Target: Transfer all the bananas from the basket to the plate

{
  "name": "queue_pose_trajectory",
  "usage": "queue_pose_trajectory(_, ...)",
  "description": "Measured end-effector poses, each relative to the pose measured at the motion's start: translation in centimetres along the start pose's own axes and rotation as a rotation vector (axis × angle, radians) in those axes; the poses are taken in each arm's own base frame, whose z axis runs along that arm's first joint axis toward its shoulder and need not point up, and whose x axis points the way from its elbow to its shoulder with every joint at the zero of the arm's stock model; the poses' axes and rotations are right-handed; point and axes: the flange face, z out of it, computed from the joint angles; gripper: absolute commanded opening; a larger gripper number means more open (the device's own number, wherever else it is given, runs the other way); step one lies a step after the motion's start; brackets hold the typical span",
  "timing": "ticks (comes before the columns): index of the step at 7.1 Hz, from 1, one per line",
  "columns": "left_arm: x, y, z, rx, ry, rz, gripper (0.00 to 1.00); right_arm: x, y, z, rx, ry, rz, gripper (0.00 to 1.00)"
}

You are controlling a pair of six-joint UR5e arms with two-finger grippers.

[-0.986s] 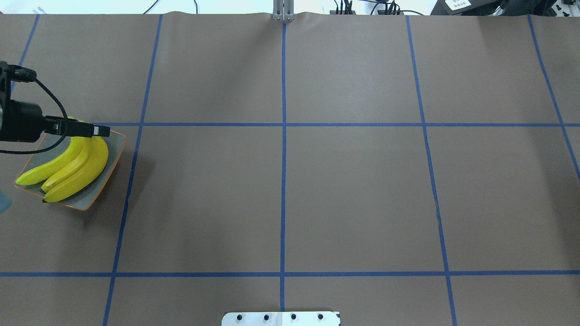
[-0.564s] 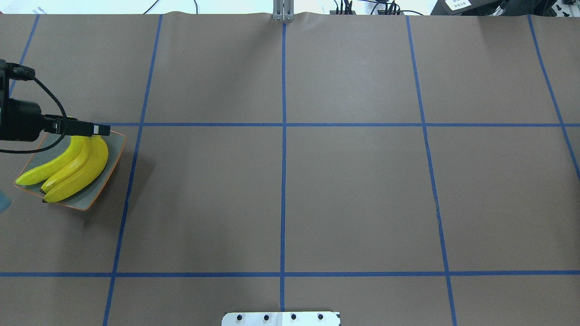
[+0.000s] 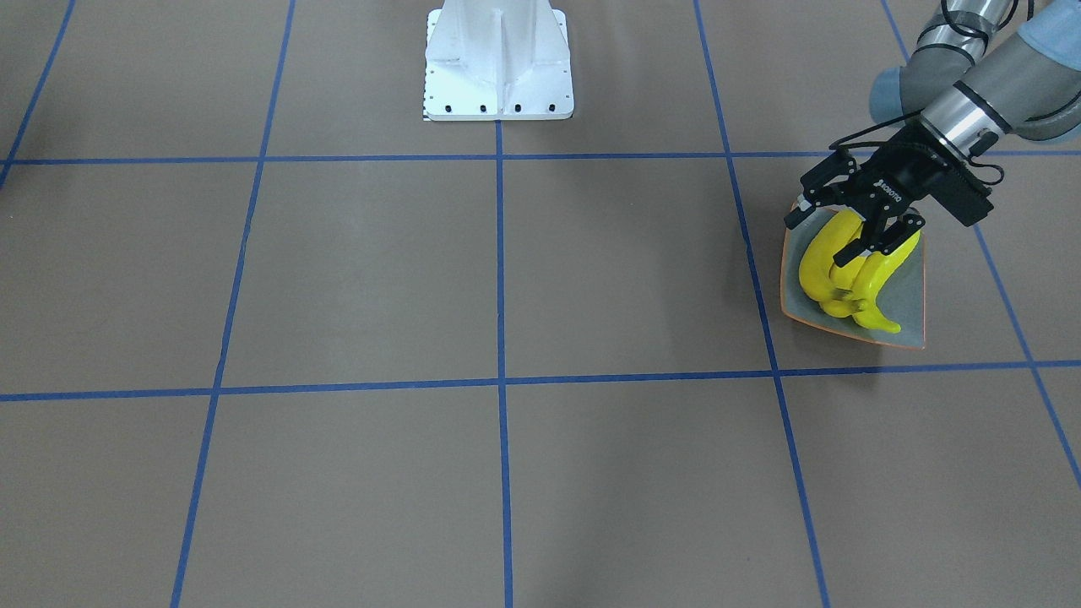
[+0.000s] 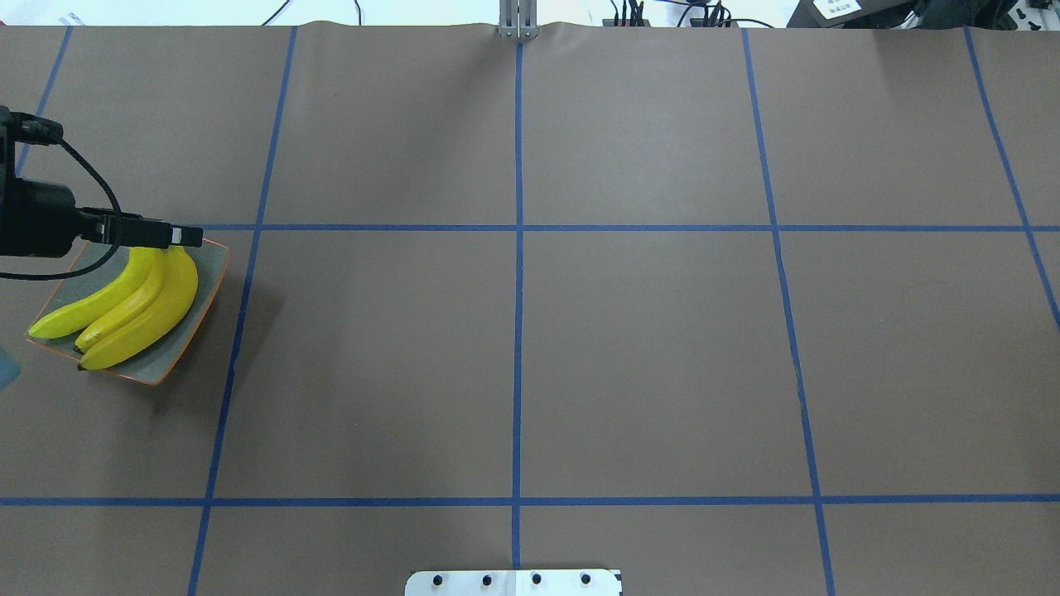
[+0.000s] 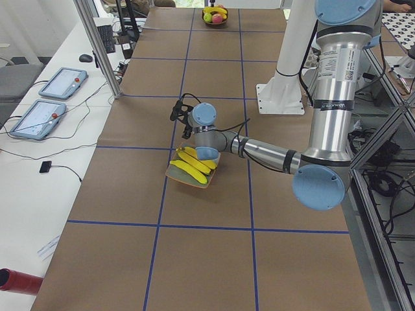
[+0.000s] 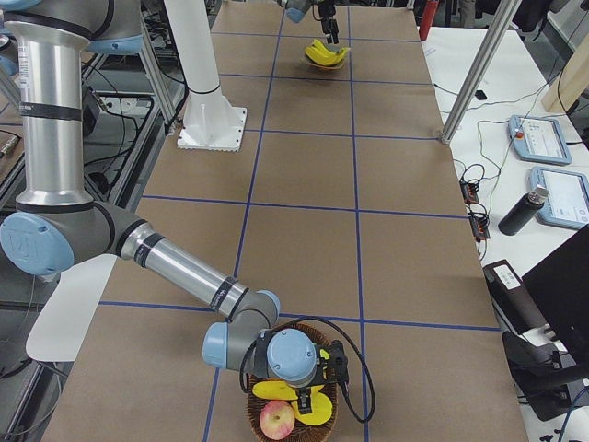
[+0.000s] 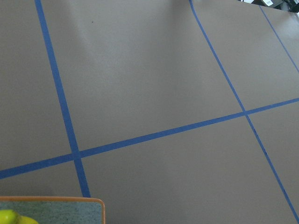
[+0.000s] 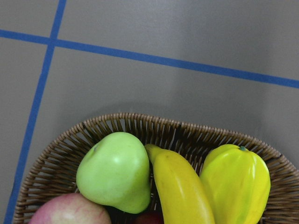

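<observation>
A: How does the left gripper stand?

B: The left gripper (image 3: 819, 241) is spread wide and tilted down over one end of the bananas (image 4: 137, 306). Both fingers hover above them. Neither one touches the fruit.

A: And under it?

B: Three bananas lie side by side, curved the same way, on the plate (image 4: 211, 269). They run corner to corner across it. The plate sits at the left end of the table (image 4: 513, 372), just inside a crossing of the blue tape lines. The left wrist camera catches only a corner of the plate and a sliver of yellow.

A: The right gripper?

B: The right gripper (image 6: 309, 391) points down into the basket (image 6: 253, 405) at the far right end, well apart from the plate. Only the side camera shows it, and it is spread wide.

A: What's in the basket?

B: One banana (image 8: 180, 186) lies in the middle. A green fruit (image 8: 114, 170) touches it on one side and a ribbed yellow fruit (image 8: 236, 184) is just beside it on the other. An apple (image 8: 70, 212) shows at the lower edge, below the green fruit.
</observation>
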Motion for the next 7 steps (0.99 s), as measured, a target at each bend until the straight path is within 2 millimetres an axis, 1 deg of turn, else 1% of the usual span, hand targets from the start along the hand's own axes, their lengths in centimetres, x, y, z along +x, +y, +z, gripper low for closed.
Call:
queue_pose_trajectory(2,0.1,0.0,0.0,0.001,0.001,0.001,0.99,0.4,0.8,0.6,-0.010,0.008,0.004,0.78)
queue_pose_trajectory(6,0.0,0.0,-0.1,0.002,0.001,0.001,0.99,-0.1,0.4,1.7,-0.043,0.037,-0.025,0.77)
queue_pose_trajectory(7,0.0,0.0,-0.1,0.002,0.001,0.001,0.99,-0.1,0.4,1.9,-0.054,0.054,-0.031,0.72)
